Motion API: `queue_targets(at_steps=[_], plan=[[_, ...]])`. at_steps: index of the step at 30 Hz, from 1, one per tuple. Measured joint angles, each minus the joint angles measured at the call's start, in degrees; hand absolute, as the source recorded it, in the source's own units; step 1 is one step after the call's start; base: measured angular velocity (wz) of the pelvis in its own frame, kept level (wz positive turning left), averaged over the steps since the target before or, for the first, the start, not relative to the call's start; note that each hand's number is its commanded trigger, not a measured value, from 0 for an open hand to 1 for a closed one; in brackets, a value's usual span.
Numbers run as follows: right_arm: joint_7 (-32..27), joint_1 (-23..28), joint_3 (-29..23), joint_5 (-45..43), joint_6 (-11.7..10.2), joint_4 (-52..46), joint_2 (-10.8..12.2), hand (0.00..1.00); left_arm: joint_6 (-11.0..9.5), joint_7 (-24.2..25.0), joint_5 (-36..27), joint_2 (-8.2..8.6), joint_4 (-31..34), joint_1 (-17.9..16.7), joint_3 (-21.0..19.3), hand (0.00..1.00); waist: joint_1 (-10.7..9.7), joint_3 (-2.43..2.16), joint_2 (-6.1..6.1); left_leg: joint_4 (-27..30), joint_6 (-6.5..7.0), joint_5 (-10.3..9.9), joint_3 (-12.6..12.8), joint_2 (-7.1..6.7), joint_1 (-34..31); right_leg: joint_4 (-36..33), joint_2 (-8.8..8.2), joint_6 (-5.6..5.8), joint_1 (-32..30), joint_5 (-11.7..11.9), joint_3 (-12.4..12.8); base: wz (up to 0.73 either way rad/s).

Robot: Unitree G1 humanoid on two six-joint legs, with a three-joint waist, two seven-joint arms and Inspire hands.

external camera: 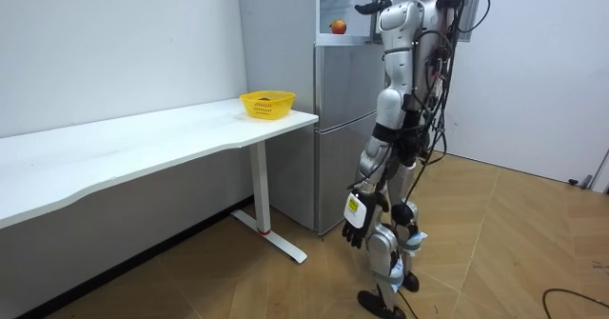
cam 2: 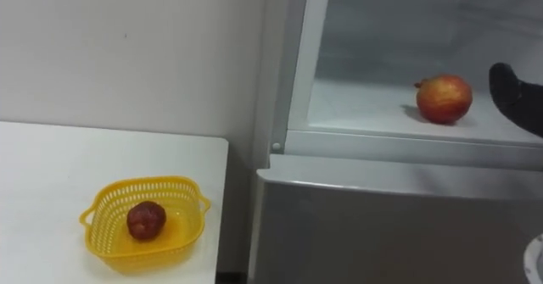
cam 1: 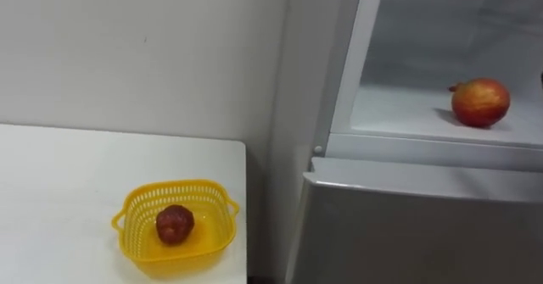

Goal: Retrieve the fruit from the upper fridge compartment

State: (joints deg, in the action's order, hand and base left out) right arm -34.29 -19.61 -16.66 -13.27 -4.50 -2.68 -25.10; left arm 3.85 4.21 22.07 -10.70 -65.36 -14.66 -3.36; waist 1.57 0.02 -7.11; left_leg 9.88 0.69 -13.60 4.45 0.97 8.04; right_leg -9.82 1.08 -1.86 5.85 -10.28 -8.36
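White walls close in the corner where the robot stands facing the fridge, beside the end of a white table. Its right hand enters at the right edge of the right eye view, inside the open upper compartment; its fingers are apart. Just left of it, not touching, a red-and-yellow fruit sits on the white shelf. The left hand hangs low in the room view, fingers loose and holding nothing. At lower left, a yellow basket on the table holds a dark red fruit.
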Motion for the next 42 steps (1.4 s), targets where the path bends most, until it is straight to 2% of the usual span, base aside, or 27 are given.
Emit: queue_targets(at_steps=[2, 7, 15, 20, 31, 36, 42], plan=[[0.86, -0.86, 0.01, 0.0, 0.9, 0.24, -0.67, 0.0, 0.01, 0.42, 0.04, -0.38, 1.12, -0.58, -0.07, 0.0, 0.17, -0.08, -0.1, 0.31, 0.0, 0.0, -0.36, -0.02, -0.45, 0.05, -0.04, 0.0, -0.12, 0.0, -0.38, 0.07], [1.49, -4.15, 0.02, 1.75, 1.08, 4.6, -2.43, 0.0, -0.01, 1.25, 0.13, -1.19, 1.51, -0.59, -0.06, 0.0, 0.19, -0.13, -0.57, 0.64, -0.01, 0.0, -1.51, -0.04, -0.6, 0.15, -0.19, 0.0, 0.14, 0.0, -1.75, 0.11], [4.95, -4.3, 0.27, 2.86, 2.37, 4.99, -4.5, 0.0, 0.03, 2.25, 0.11, -1.47, 1.85, -0.74, -1.71, 0.0, 0.58, -0.04, -1.25, 1.1, 0.0, 0.0, -1.6, -0.32, -1.02, 0.21, -0.59, -0.01, -0.04, -0.03, -2.5, 0.04], [8.5, -4.31, 0.6, 6.82, 3.53, 5.08, -5.54, 0.0, 0.44, 2.67, -0.03, -1.61, 3.55, -1.0, -3.63, 0.0, 0.69, -0.28, -1.79, 1.42, 0.01, 0.0, -1.65, -0.36, -1.23, 0.11, -0.67, 0.0, -0.11, -0.02, -2.63, 0.0], [11.51, -5.56, 0.8, 15.52, 4.41, 11.86, -6.0, 0.0, 0.98, 2.09, 0.15, -1.6, 3.51, -1.79, -4.73, 0.0, 0.68, -0.21, -2.06, 1.45, 0.01, 0.01, -1.91, -0.36, -1.31, -0.06, -0.73, -0.01, 0.22, -0.02, -2.87, 0.01], [14.46, -6.13, 2.07, 15.88, 5.76, 13.83, -6.23, 0.0, 1.62, 1.42, 0.15, -1.6, 3.59, -1.82, -4.97, 0.0, 0.66, -0.13, -2.06, 1.41, 0.01, 0.01, -1.85, -0.38, -1.34, -0.09, -0.8, 0.0, 0.06, -0.02, -2.81, 0.0], [17.23, -6.2, 2.07, 17.51, 5.87, 15.15, -6.32, 0.0, 2.11, 1.31, 0.02, -1.61, 3.63, -1.81, -5.4, 0.0, 0.73, -0.11, -2.12, 1.37, 0.01, 0.01, -1.74, -0.4, -1.35, 0.02, -0.84, 0.02, -0.01, -0.03, -2.73, 0.0]])
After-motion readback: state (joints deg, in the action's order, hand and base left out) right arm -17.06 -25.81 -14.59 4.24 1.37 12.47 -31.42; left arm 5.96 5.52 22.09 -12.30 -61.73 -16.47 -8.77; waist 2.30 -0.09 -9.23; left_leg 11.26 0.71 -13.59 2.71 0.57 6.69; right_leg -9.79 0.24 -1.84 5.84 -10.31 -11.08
